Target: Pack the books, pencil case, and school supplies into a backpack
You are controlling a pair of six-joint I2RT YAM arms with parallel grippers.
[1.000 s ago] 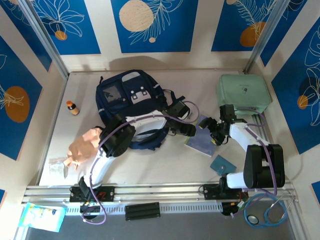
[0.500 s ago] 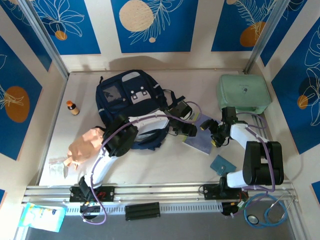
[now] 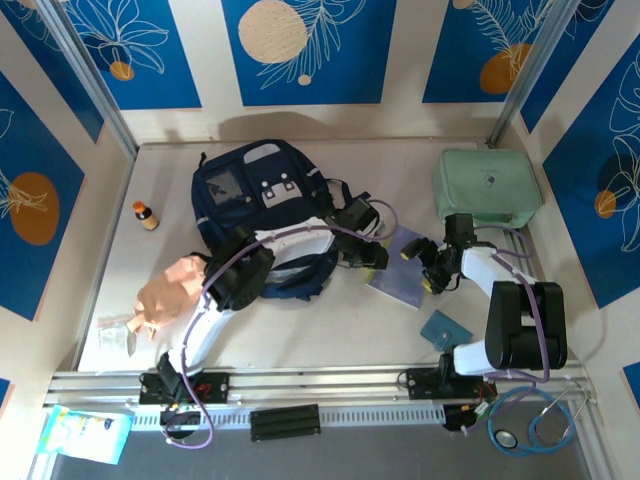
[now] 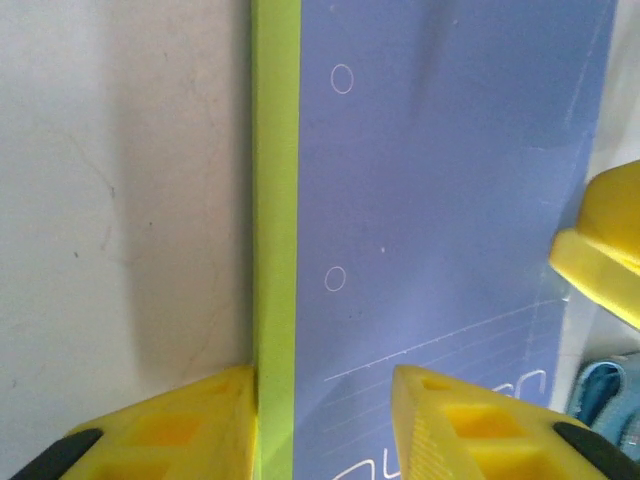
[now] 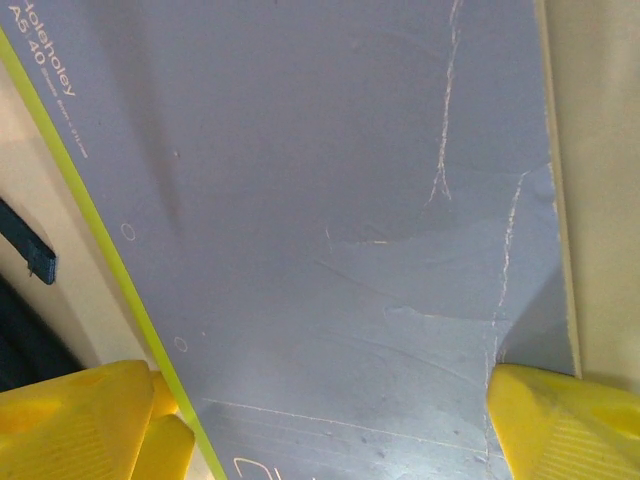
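While flat: 1 notebook (image 3: 397, 280), 2 hands (image 3: 372, 260) (image 3: 418, 271)

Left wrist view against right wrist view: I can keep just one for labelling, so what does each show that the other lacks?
Left wrist: the left claw astride the notebook's lime spine, a second yellow finger at the far edge, and a pale blue strip below it.
Right wrist: the right claw spread across the cover, printed lettering, white creases and a dark strap.
Both: the same violet-blue notebook, its lime spine and the pale table.
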